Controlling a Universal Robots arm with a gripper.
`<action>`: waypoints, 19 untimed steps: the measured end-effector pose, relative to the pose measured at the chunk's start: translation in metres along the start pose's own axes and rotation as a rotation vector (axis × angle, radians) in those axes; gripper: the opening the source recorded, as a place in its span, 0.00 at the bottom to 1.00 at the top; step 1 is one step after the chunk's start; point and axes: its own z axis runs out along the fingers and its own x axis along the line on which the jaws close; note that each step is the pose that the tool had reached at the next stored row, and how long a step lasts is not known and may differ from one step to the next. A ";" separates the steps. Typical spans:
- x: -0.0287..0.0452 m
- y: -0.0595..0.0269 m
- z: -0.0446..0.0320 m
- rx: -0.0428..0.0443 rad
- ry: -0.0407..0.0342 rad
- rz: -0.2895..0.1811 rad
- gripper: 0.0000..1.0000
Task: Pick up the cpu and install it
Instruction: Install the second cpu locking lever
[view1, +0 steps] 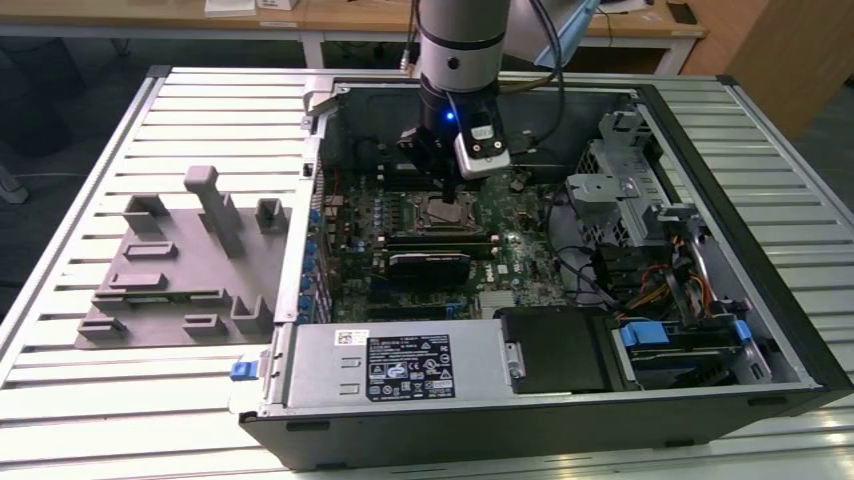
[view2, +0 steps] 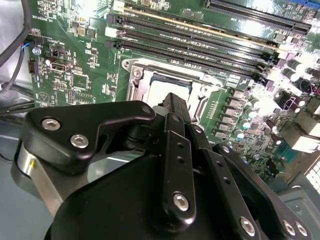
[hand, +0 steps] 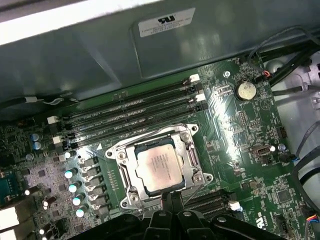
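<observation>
An open computer case (view1: 561, 400) is lying on a slatted metal bench (view1: 80, 330), and the claw (hand: 171, 199) is hanging just above the socket (hand: 192, 150), its fingers pressed together and holding nothing. The cpu (hand: 159, 163) is sitting inside the socket frame. If it is resting skewed, any downward push by the claw is risking bent pins.

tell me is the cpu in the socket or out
In: the cpu lies flat inside the socket frame, with the gripper just beside it.
</observation>
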 end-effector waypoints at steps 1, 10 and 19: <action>-0.0002 -0.0005 0.0000 0.0001 0.0000 0.000 0.11; -0.0014 -0.0042 0.0000 0.0000 0.0000 0.000 0.11; -0.0027 -0.0081 -0.0001 0.0000 0.0000 0.000 0.11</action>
